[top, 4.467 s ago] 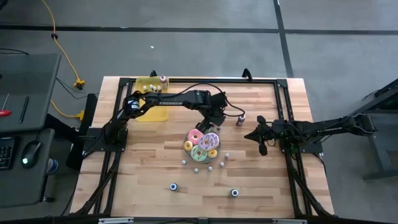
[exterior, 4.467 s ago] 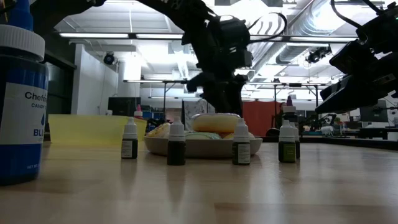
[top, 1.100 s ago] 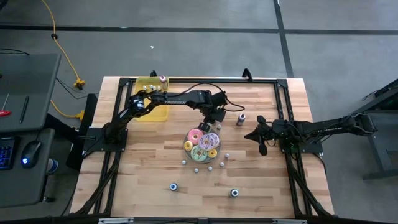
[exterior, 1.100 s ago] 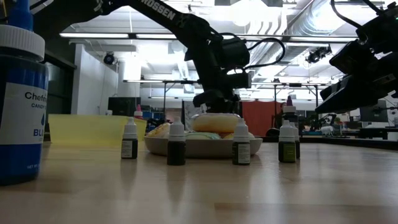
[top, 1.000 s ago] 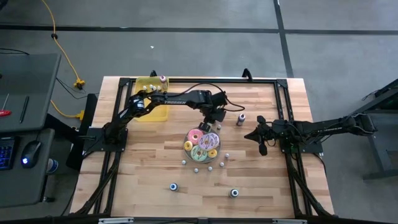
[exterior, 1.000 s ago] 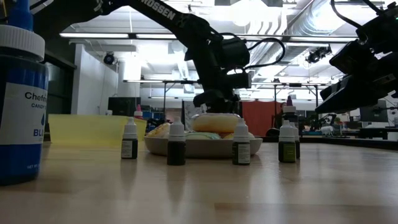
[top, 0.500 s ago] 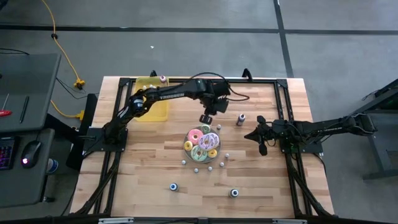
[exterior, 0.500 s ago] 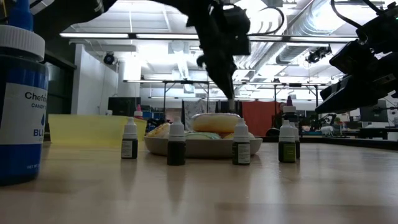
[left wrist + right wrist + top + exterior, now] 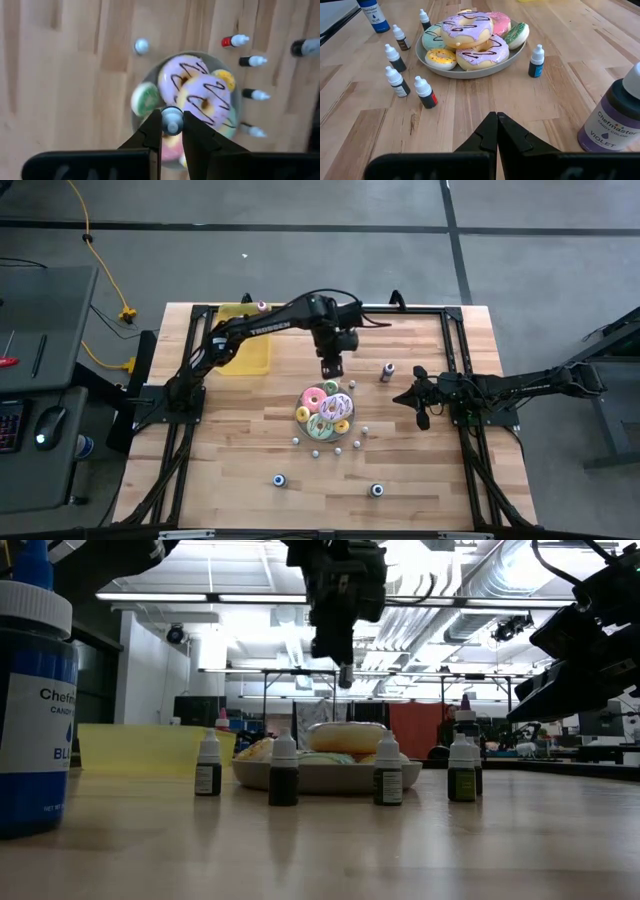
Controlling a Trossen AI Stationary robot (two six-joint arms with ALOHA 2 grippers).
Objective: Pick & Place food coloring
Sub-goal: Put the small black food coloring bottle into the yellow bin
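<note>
Pale-grey and tiny, one food coloring bottle (image 9: 172, 121) sits pinched between the two dark fingers of the left gripper (image 9: 172, 131), its round cap end facing the left wrist camera. Past that held bottle the wrist view looks down on the plate of doughnuts (image 9: 235, 95), with pink, purple and green frosted rings, a lone small bottle (image 9: 142, 46) standing beside the plate and a row of further bottles (image 9: 251, 77) standing along its other side. The high view shows what the wrist view cannot: the left gripper (image 9: 332, 366) hangs in the air just beyond the plate's far rim (image 9: 301, 418), and the tiny bottles (image 9: 318, 448) are scattered on the wooden table (image 9: 420, 480) on the plate's near side, with two larger jars (image 9: 377, 491) nearer the front edge and a yellow bin (image 9: 246, 350) well off to the left arm's side. From table height, the low view shows the left gripper (image 9: 343, 670) raised well above the doughnuts, and four small bottles (image 9: 284, 772) standing upright in front of the plate, with a big blue jar (image 9: 36, 705) close to the camera. The right gripper (image 9: 496, 129) waits apart from the plate with its fingers pressed together, a violet bottle (image 9: 616, 117) just beside it.
</note>
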